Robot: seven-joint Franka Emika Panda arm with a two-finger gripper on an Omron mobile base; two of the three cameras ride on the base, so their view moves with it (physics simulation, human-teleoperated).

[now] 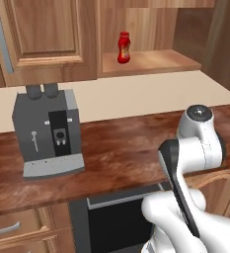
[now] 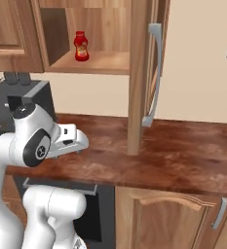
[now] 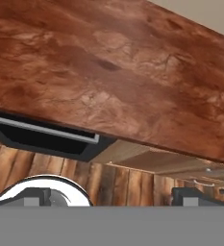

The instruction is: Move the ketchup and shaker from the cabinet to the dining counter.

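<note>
The pincer (image 3: 111,196) hangs over the front edge of the desk (image 3: 108,77), spread wide and holding nothing. The ketchup (image 1: 124,48) stands upright on the open cabinet (image 1: 151,62) shelf, well above and beyond it.

The white arm (image 1: 195,148) is seen folded at the elbow, its upper link raised and the forearm reaching forward toward the counter. In the hand view, the pincer (image 3: 111,197) is held wide open, pointed downward, with nothing between its two dark fingertips (image 3: 36,196).
</note>
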